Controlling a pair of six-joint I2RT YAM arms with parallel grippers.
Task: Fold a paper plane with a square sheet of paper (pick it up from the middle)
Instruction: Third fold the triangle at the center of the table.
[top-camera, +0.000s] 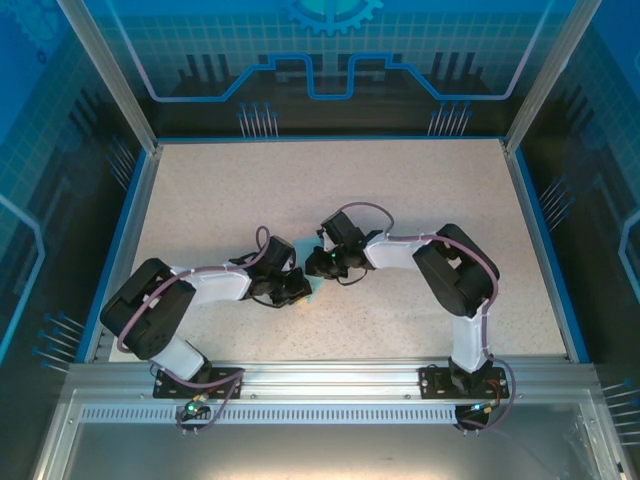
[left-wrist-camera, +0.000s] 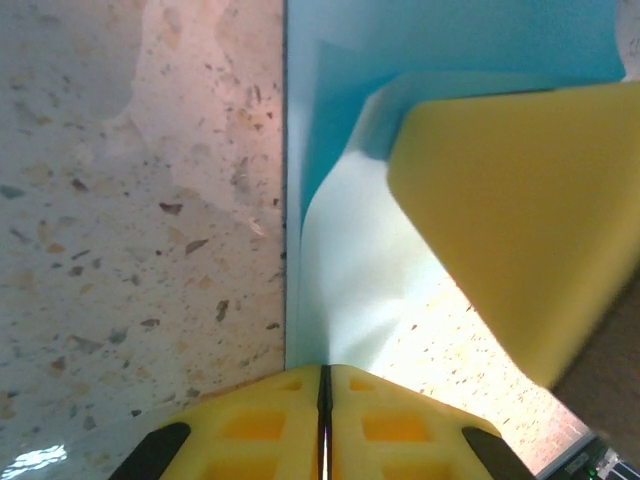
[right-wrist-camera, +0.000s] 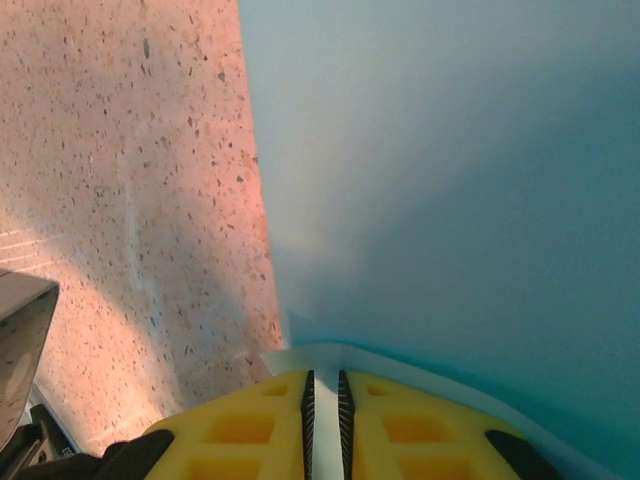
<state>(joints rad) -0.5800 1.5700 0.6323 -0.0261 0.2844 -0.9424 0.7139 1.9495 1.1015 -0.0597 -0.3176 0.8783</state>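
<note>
A light-blue square sheet of paper (right-wrist-camera: 450, 180) lies mid-way across the tabletop (top-camera: 330, 190); the left gripper (left-wrist-camera: 322, 425) is pinched closed on its edge, while the right gripper (right-wrist-camera: 323, 400) straddles another edge, jaws a slit apart, hold uncertain.

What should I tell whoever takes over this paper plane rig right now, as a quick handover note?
Left gripper: shut, pinching an edge of the square sheet of paper.
Right gripper: jaws nearly together with the sheet's edge between them; whether it grips is unclear.
Sheet: mid-table, between the two grippers, which almost meet.
Done: sheet taken in hand; overlapping layers in the left wrist view suggest a first fold has begun.
Left: the rest of the folding; no pointed dart shape yet.
</note>
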